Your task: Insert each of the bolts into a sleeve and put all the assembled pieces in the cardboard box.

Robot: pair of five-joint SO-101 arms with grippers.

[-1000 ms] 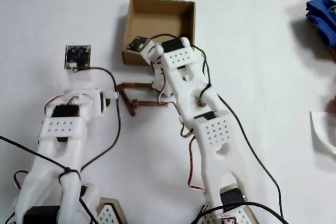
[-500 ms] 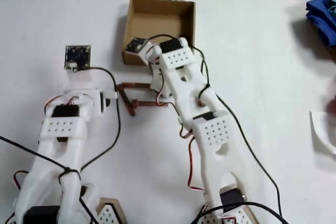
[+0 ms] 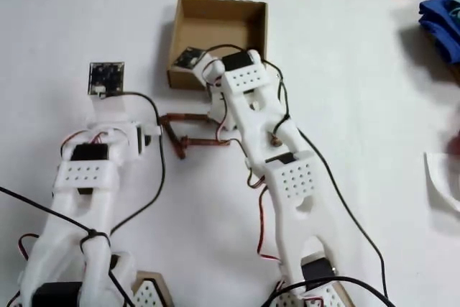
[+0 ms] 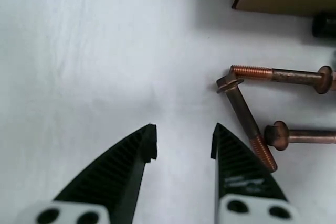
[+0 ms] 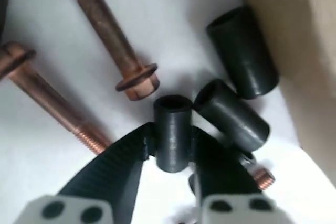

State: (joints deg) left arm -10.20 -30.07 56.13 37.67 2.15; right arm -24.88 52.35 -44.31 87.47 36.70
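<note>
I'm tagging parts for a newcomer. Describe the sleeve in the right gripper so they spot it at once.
Beside the cardboard box's outer wall are three black sleeves. Two lie loose on the table. Yours is the sleeve pinched in the right gripper, nearest the bolts.

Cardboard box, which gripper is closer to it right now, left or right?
Right. The right gripper, shut on a black sleeve, sits close beside the cardboard box wall. The left gripper, open, is farther off beside the bolts, apart from the box.
</note>
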